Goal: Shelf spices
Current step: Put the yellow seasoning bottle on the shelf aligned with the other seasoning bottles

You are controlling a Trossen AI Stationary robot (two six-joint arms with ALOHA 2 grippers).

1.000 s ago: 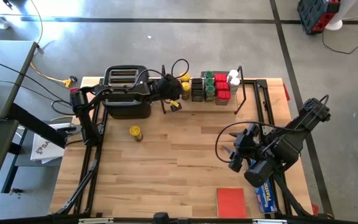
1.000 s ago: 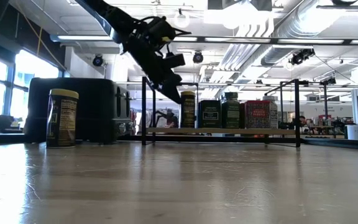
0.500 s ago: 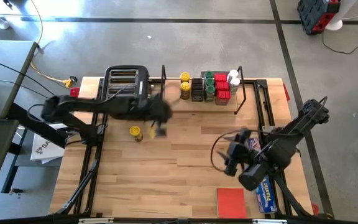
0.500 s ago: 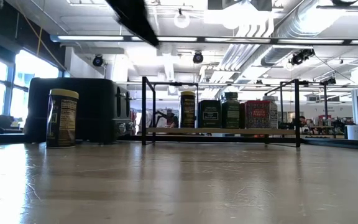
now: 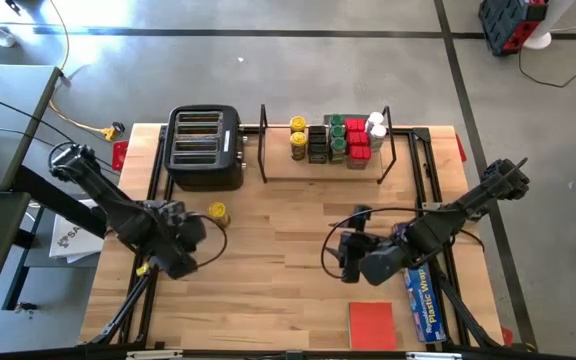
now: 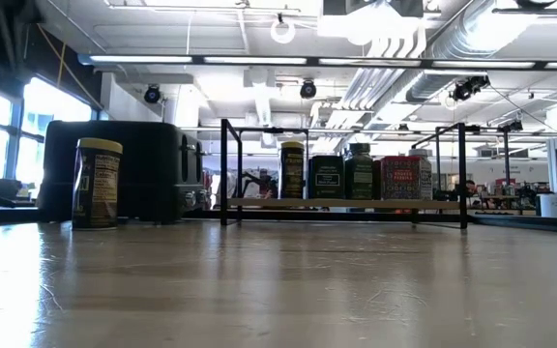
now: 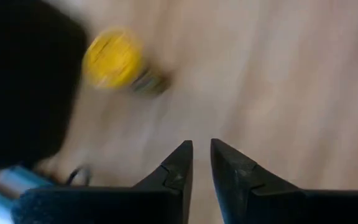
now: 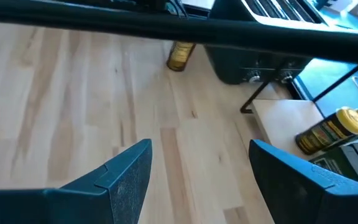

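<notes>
One jar with a yellow lid [image 5: 218,213] stands upright on its base on the wooden table, near the toaster; the left wrist view shows this jar [image 7: 114,59] blurred. My left gripper [image 5: 188,248] hovers just near-left of it, pointing steeply down. Its fingers [image 7: 201,155] are shut to a narrow slit with nothing between them. The other spices [image 5: 333,140] stand in rows on the shelf [image 5: 268,160] at the far edge. My right gripper [image 5: 340,258] hangs open over the table's middle right, its wide gap [image 8: 197,168] empty.
A black toaster [image 5: 205,148] stands at the far left beside the shelf. A flat red square [image 5: 371,323] and a long blue box [image 5: 423,305] lie at the near right. Bare wood stretches between the two arms.
My left gripper has swung quickly from the shelf's left end toward the table's near left, past the loose jar, and is now at the low view's top-left corner. My right gripper has drifted toward the table's left and rolled. The jars have stayed put.
</notes>
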